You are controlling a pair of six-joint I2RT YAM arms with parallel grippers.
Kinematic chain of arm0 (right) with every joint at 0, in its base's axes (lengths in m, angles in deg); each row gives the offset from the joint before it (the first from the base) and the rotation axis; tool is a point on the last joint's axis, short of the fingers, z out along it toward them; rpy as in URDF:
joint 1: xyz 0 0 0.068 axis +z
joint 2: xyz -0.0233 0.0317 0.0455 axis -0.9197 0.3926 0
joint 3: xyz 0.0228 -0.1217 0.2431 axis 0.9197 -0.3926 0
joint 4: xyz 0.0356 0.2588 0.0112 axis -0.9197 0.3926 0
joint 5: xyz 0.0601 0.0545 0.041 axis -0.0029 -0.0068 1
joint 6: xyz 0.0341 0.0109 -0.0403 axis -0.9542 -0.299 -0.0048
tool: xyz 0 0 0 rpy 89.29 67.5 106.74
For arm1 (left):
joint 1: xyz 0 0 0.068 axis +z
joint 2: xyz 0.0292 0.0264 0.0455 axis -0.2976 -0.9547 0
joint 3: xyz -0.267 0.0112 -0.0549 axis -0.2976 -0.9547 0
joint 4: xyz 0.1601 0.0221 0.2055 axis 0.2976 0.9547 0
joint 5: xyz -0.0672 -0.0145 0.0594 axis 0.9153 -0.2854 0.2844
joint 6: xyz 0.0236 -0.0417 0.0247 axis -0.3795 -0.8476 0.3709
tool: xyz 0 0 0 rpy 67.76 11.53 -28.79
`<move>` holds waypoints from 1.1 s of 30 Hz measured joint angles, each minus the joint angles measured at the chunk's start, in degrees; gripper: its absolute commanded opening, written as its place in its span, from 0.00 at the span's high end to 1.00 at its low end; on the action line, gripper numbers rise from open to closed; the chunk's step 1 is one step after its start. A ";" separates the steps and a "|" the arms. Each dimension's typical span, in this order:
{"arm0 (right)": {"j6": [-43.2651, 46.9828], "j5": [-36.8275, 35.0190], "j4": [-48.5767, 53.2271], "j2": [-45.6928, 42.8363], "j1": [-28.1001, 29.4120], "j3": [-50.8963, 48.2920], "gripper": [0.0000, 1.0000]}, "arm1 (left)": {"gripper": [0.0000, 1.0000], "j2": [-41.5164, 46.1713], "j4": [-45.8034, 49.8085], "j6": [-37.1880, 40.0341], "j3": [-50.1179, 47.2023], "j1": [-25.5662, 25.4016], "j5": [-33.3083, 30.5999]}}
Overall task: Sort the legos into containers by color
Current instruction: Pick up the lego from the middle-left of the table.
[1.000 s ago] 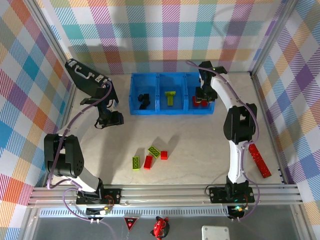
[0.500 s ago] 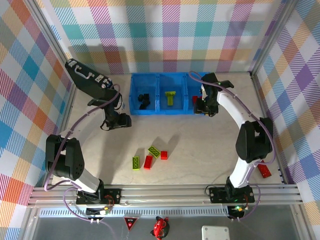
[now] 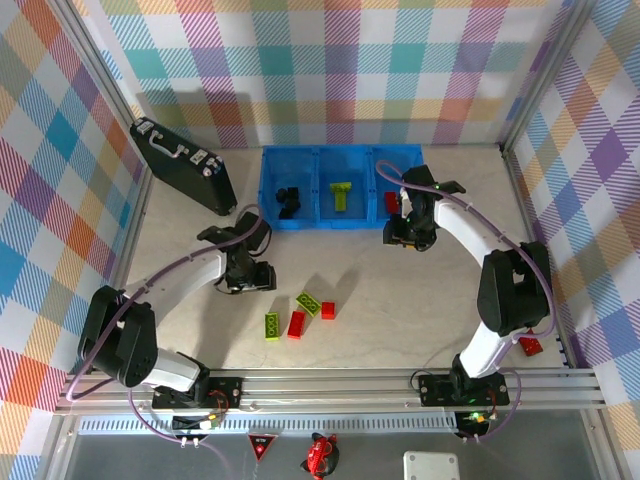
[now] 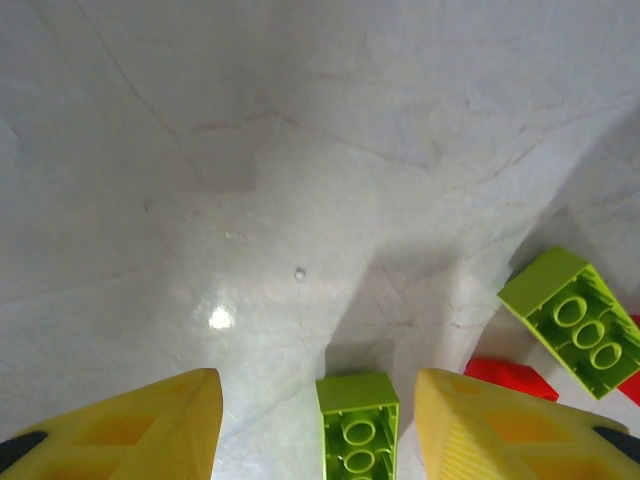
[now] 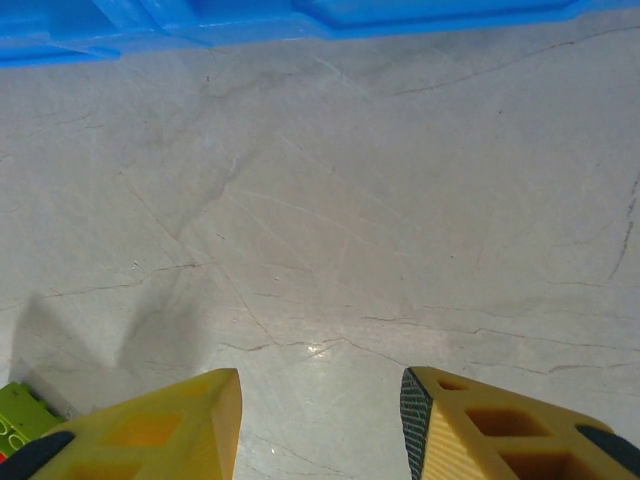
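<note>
The blue tray (image 3: 300, 222) holds a black lego (image 3: 288, 200) in its left container, a lime one (image 3: 342, 195) in the middle and a red one (image 3: 392, 203) in the right. Loose on the table lie two lime legos (image 3: 271, 325) (image 3: 309, 304) and two red ones (image 3: 296, 323) (image 3: 328, 310). My left gripper (image 3: 255, 278) hangs open just up-left of them. In the left wrist view a lime lego (image 4: 358, 420) lies between the open fingers (image 4: 316, 380), touching neither. My right gripper (image 3: 395, 238) (image 5: 320, 378) is open and empty over bare table just before the tray (image 5: 300, 15).
A black case (image 3: 183, 165) lies at the back left. A red stick (image 3: 528, 345) peeks out behind the right arm near the right wall. Plaid walls close three sides. Another lime lego (image 4: 570, 320) and a red one (image 4: 510, 378) sit right of my left fingers.
My left arm swung from beside the black case forward to the loose legos. My right gripper drew back out of the right container toward the table's middle.
</note>
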 measured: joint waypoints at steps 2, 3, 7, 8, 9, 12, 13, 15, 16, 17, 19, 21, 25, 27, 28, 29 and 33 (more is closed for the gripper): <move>0.02 0.37 -0.55 0.00 0.00 0.00 0.53 | 0.47 0.61 -0.02 -2.05 -1.20 -1.77 -0.85; 0.02 0.50 -0.83 0.00 0.00 0.00 0.53 | 0.47 0.96 -0.04 -3.34 -2.01 -2.89 -1.27; 0.09 0.63 -1.55 0.02 0.00 -0.17 0.53 | 0.47 2.08 -0.55 -7.80 -5.29 -6.62 -2.34; 0.13 0.63 -1.64 0.00 0.00 -0.33 0.53 | 0.47 2.21 -0.59 -8.90 -6.10 -7.56 -2.47; 0.22 0.63 -1.70 0.02 0.00 -0.57 0.53 | 0.47 2.21 -0.72 -10.01 -6.75 -8.52 -2.71; 0.35 0.63 -1.73 0.00 0.00 -1.33 0.53 | 0.47 2.21 -1.68 -12.94 -7.91 -11.04 -3.21; 0.44 0.63 -1.68 0.02 0.00 -1.57 0.53 | 0.47 2.16 -1.95 -13.70 -8.09 -11.74 -3.41; 0.48 0.63 -1.68 0.00 0.00 -1.95 0.53 | 0.47 1.90 -2.84 -15.41 -8.52 -13.53 -3.65; 0.48 0.63 -1.68 0.00 0.00 -2.01 0.53 | 0.47 1.55 -3.21 -15.98 -8.68 -14.32 -3.65; 0.48 0.63 -1.66 0.00 0.00 -2.05 0.53 | 0.48 0.94 -3.67 -16.72 -8.83 -15.26 -3.67; 0.50 0.63 -1.68 0.00 0.00 -2.08 0.53 | 0.49 -0.55 -4.48 -17.86 -9.09 -16.74 -3.67; 0.50 0.63 -1.68 0.02 0.02 -2.08 0.53 | 0.52 -2.38 -5.03 -18.88 -9.29 -18.18 -3.65; 0.50 0.63 -1.66 0.02 0.04 -2.08 0.53 | 0.55 -4.24 -5.57 -20.70 -9.53 -19.76 -3.87; 0.50 0.63 -1.66 0.00 0.04 -2.08 0.53 | 0.57 -4.24 -5.81 -21.53 -9.57 -20.11 -4.07; 0.50 0.63 -1.66 0.02 0.04 -2.08 0.53 | 0.58 -4.20 -5.99 -21.79 -9.64 -20.22 -4.11; 0.50 0.63 -1.64 0.00 0.04 -2.08 0.53 | 0.59 -4.17 -6.14 -22.05 -9.77 -20.28 -4.15; 0.48 0.63 -1.64 0.00 0.07 -2.08 0.54 | 0.63 -3.82 -6.67 -23.08 -10.67 -20.28 -4.68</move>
